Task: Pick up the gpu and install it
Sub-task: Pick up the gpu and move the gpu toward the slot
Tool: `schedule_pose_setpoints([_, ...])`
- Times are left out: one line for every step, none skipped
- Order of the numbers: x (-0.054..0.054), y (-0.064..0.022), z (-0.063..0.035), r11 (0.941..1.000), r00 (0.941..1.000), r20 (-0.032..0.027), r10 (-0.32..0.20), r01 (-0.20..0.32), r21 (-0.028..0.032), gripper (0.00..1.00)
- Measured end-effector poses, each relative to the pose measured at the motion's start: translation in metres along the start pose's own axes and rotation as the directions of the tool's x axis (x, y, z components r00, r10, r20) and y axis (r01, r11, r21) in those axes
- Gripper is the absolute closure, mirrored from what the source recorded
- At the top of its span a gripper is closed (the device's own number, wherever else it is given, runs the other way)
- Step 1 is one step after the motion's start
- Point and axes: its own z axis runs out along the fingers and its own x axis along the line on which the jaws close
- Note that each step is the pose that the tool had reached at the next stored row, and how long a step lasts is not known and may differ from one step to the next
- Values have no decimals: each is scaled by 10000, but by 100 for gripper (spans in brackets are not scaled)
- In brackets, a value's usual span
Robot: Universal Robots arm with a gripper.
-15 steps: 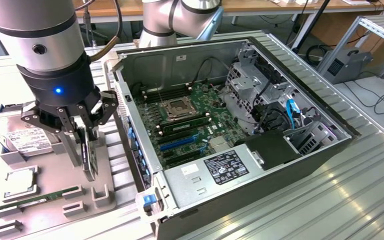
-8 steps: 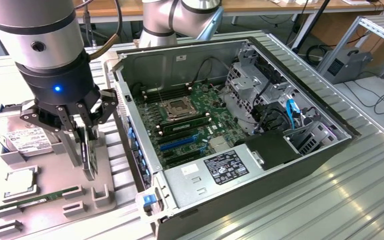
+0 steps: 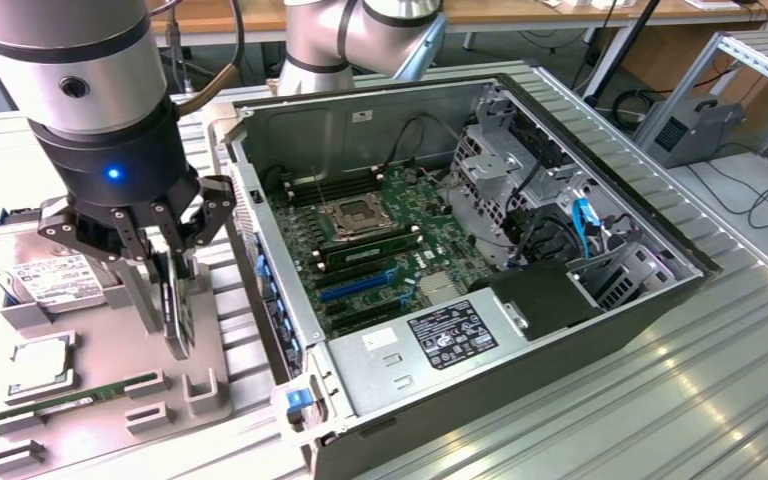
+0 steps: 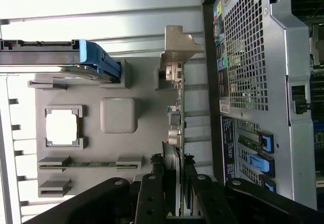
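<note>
The gpu [image 3: 173,312] stands on edge over the grey fixture tray [image 3: 97,335], at the exterior view's left, beside the open computer case [image 3: 651,300]. My gripper [image 3: 164,262] comes down on it from above, with one finger on each flat side, shut on the card. In the wrist view the gpu [image 4: 175,115] shows edge-on, its silver bracket [image 4: 178,44] at the far end, and my gripper [image 4: 173,183] clamps the near end. Whether its lower edge still rests in the tray [image 4: 144,133] I cannot tell.
On the tray lie a hard drive with a blue frame [image 3: 40,272] [image 4: 96,57], a CPU [image 3: 37,358] [image 4: 62,127] and a green RAM stick [image 3: 75,396] [image 4: 88,164]. Inside the case, the motherboard [image 3: 384,235] has blue slots [image 3: 355,287]. The case wall [image 4: 253,57] stands close beside the card.
</note>
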Motion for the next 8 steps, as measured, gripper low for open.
schedule_pose_setpoints([0, 0, -1, 10000, 10000, 0, 0, 0, 0, 74])
schedule_pose_setpoints([0, 0, -3, 10000, 10000, 0, 0, 0, 0, 74])
schedule_pose_setpoints([0, 0, -5, 10000, 10000, -1, 0, 0, 0, 74])
schedule_pose_setpoints([0, 0, -6, 10000, 10000, 0, 0, 0, 0, 74])
schedule_pose_setpoints([0, 0, -7, 10000, 10000, 0, 0, 0, 1, 74])
schedule_pose_setpoints([0, 0, -10, 10000, 10000, 0, 0, 0, 1, 74])
schedule_pose_setpoints([0, 0, -12, 10000, 10000, 0, 0, 0, 0, 74])
schedule_pose_setpoints([0, 1, -15, 10000, 10000, 0, 0, 0, 0, 74])
